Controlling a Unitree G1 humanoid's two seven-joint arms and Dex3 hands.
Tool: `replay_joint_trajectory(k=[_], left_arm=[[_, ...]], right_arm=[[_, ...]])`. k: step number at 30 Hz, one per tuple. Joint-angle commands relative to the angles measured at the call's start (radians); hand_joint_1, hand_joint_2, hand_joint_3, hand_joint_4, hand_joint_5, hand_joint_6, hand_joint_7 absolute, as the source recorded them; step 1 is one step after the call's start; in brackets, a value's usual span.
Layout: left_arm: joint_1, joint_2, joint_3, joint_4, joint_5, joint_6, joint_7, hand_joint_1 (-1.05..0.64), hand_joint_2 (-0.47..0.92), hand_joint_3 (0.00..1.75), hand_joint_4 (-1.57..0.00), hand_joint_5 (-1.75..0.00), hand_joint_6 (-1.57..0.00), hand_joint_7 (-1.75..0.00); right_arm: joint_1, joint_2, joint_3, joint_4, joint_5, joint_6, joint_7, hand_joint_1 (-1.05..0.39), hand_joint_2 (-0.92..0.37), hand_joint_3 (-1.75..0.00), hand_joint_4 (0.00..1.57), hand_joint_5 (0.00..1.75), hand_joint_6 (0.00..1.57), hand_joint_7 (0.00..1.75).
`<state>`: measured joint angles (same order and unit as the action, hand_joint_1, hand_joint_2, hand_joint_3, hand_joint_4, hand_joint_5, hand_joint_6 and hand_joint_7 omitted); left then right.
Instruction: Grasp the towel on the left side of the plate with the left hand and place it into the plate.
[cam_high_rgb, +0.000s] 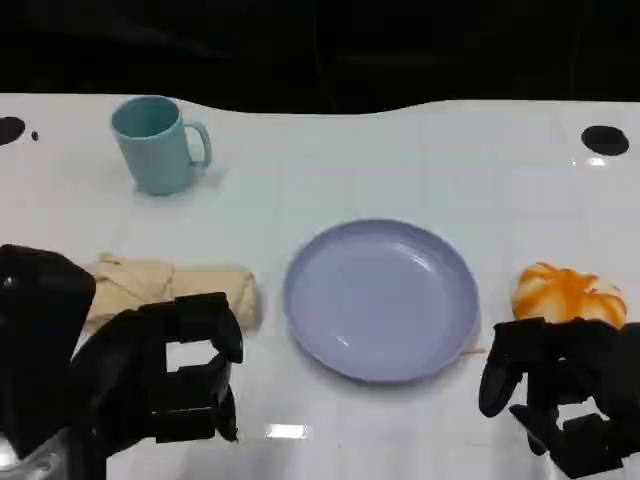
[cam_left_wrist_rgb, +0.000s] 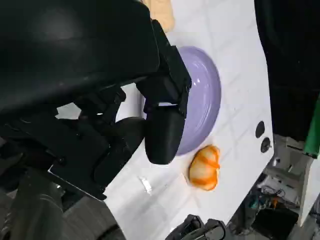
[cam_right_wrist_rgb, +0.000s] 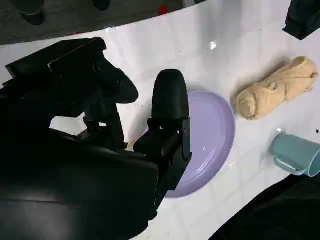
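The plate lies in the middle of the table. The towel lies just beside the plate on its left, not touching it. The cup stands behind the towel, further from the robot, well apart from the plate. The round orange-and-white thing lies on the right of the plate, near its rim. The left hand is in front of the towel, at the near left, and it holds nothing. The right hand is in front of the round thing, at the near right, also holding nothing.
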<state>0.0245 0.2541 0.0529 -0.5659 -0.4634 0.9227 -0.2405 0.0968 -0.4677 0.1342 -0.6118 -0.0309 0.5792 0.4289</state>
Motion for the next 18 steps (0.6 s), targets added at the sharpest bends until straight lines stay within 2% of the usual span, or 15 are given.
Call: replay_joint_trajectory(k=[1, 18], left_arm=[[-0.006, 0.009, 0.009, 0.009, -0.002, -0.004, 0.000, -0.09, 0.49, 1.40, -0.90, -1.75, -0.79, -1.68], [-0.008, 0.014, 0.005, 0.010, 0.014, -0.010, 0.006, -0.08, 0.49, 1.40, -0.90, -1.75, -0.78, -1.68]], right_arm=[[-0.005, -0.004, -0.002, -0.016, -0.001, 0.015, -0.003, 0.03, -0.61, -1.01, 0.71, 1.67, 0.68, 1.43], [-0.007, -0.003, 0.000, -0.010, -0.002, 0.010, -0.003, 0.03, -0.61, -1.01, 0.70, 1.67, 0.68, 1.43]])
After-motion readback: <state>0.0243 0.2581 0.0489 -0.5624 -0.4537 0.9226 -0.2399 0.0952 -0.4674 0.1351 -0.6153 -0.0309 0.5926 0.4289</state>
